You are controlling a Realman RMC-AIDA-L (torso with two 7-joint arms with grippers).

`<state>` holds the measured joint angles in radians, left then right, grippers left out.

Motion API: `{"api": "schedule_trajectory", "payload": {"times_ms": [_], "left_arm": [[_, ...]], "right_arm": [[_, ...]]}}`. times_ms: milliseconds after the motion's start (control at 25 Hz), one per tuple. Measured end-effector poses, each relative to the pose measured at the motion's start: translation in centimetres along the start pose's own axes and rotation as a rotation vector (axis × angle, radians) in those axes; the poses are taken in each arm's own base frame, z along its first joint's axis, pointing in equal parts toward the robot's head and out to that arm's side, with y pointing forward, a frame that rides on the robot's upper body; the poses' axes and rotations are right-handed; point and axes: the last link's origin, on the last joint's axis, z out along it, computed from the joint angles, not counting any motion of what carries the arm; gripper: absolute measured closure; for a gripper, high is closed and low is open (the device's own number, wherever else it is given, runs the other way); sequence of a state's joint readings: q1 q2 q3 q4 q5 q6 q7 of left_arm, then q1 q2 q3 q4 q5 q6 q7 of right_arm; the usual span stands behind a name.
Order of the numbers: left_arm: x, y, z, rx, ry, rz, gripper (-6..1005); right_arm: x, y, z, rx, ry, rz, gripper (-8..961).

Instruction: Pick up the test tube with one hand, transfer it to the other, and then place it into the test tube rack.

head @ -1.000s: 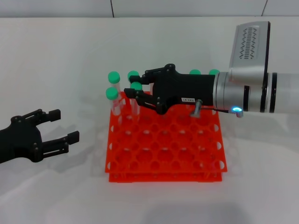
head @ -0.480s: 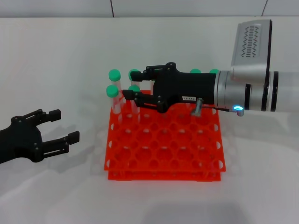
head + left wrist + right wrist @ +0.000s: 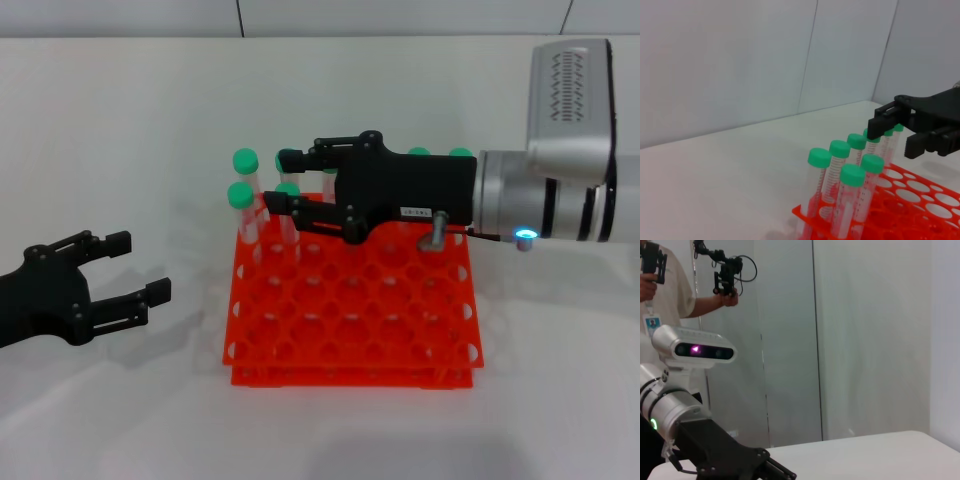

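Note:
The orange-red test tube rack (image 3: 350, 320) stands at the table's middle. The test tube (image 3: 288, 192) with a green cap stands upright in a hole of its second row from the back, beside another tube (image 3: 240, 197). My right gripper (image 3: 279, 181), with the white sticker, hovers over the rack's back left, open and empty, one finger on each side of that cap. From the left wrist view its fingertips (image 3: 883, 119) sit above the caps, and the test tube (image 3: 872, 164) stands free. My left gripper (image 3: 140, 268) is open and empty, low at the left.
Several more green-capped tubes (image 3: 245, 161) stand in the rack's back row, two of them (image 3: 460, 154) behind my right wrist. A white wall runs behind the table. The right wrist view shows my left arm (image 3: 680, 410) and a person (image 3: 670, 295) standing behind it.
My right gripper has drawn back to the right by a little, fingers spread. The test tube stays standing in the rack. My left gripper has not moved.

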<state>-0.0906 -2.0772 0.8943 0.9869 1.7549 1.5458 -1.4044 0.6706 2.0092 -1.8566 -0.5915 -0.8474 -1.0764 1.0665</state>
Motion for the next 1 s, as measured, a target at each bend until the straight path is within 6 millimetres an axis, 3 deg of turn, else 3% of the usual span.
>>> {"api": "schedule_trajectory", "payload": {"times_ms": [200,600,1000], "left_arm": [[0.3,0.2,0.2,-0.026,0.0,0.002,167],[0.8,0.3,0.3,-0.067,0.002,0.013,167],[1.6,0.5,0.8,-0.141,-0.014,0.016,167]], "right_arm": [[0.2,-0.1,-1.3,-0.01,-0.011,0.009,473],[0.7,-0.3,-7.1,-0.014,-0.058,0.033,464],[2.4,0.5,-10.9,-0.011,-0.017,0.057,455]]}}
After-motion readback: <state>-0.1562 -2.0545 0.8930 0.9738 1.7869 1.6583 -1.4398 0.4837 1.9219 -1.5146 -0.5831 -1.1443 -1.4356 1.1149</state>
